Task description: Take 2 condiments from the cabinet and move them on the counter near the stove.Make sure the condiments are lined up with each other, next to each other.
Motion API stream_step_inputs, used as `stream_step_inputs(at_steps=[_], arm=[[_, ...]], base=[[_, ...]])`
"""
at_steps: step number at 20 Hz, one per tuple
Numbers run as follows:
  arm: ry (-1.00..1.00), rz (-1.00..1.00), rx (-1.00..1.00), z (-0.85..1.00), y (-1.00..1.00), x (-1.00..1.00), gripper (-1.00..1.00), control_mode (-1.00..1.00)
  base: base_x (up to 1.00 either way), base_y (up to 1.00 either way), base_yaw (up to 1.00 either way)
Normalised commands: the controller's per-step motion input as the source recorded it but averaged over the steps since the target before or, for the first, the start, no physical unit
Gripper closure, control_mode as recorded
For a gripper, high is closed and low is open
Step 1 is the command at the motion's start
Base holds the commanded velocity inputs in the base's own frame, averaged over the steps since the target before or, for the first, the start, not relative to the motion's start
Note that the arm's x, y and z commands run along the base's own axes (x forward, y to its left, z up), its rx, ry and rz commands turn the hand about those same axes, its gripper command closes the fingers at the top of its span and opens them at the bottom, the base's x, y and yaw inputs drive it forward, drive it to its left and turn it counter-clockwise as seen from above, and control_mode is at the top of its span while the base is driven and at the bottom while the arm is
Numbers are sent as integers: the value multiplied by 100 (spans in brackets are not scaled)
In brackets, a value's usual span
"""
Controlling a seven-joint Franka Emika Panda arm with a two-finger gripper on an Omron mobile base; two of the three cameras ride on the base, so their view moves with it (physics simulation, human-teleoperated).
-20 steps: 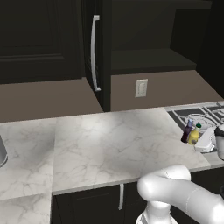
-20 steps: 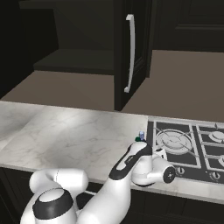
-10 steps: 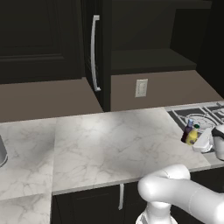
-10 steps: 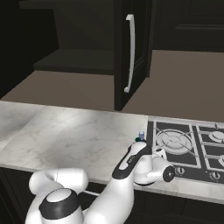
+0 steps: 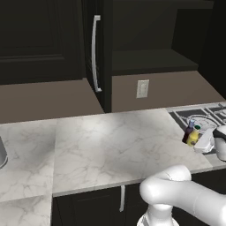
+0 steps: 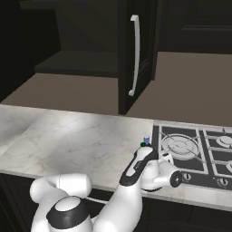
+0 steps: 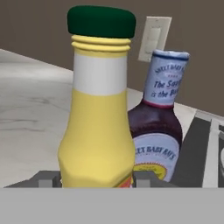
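The yellow condiment bottle (image 7: 97, 113) with a green cap stands upright between my gripper's (image 7: 97, 180) fingertips (image 7: 48, 180), which press its base on both sides. Just behind it and to its right stands the dark purple-brown condiment bottle (image 7: 159, 131) with a pale cap, almost touching it. In the left base view both bottles, yellow (image 5: 193, 138) and purple (image 5: 188, 132), sit on the white marble counter (image 5: 110, 145) at the stove's (image 5: 203, 117) left edge, with my gripper (image 5: 197, 142) at their right. The dark cabinet (image 5: 141, 44) stands open above.
The open cabinet door with its silver bar handle (image 5: 94, 53) juts out over the counter. A wall outlet (image 5: 142, 88) is behind the bottles. A metal pot (image 5: 2, 154) sits at the far left. The cooktop's grates and burner (image 6: 181, 145) lie right of the bottles.
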Motion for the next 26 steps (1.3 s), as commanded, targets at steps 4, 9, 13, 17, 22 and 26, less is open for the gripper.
stream_step_inputs(at_steps=[4, 9, 13, 17, 22, 26], arm=[[0, 0, 0, -11, 0, 8, 100, -100], [0, 0, 0, -12, 0, 1, 100, -100], [0, 0, 0, -18, 0, 0, -100, -100], [0, 0, 0, -3, 0, 0, -100, -100], [0, 0, 0, 0, 0, 2, -100, -100], [0, 0, 0, 0, 0, 0, -100, -100]], base=[[0, 0, 0], [0, 0, 0], [0, 0, 0], [0, 0, 0], [0, 0, 0], [0, 0, 0]])
